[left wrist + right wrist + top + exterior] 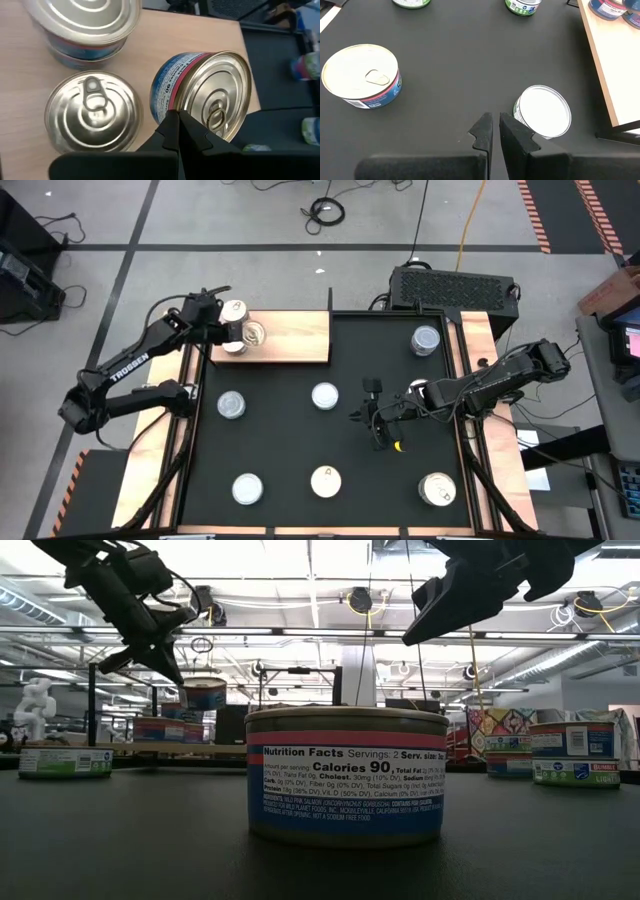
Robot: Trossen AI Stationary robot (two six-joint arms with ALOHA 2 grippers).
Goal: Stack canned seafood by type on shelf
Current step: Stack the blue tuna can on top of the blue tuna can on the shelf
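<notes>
The left gripper hung over the near-left end of the light wooden shelf, its fingers closed on the rim of a tin. In the left wrist view the closed tips gripped the edge of a tilted pink-and-blue labelled tin whose pull-tab lid faced the camera; beside it a tin with a pull-tab stood upright on the board, and a stack of two tins stood just behind. The right gripper hovered over the middle of the black mat, its fingers nearly touching and holding nothing, close beside a white-lidded tin on the mat. Another pull-tab tin stood well apart from it. The remaining tins were scattered over the mat: one near the far right corner, one at centre, one at left, and three along the near edge.
</notes>
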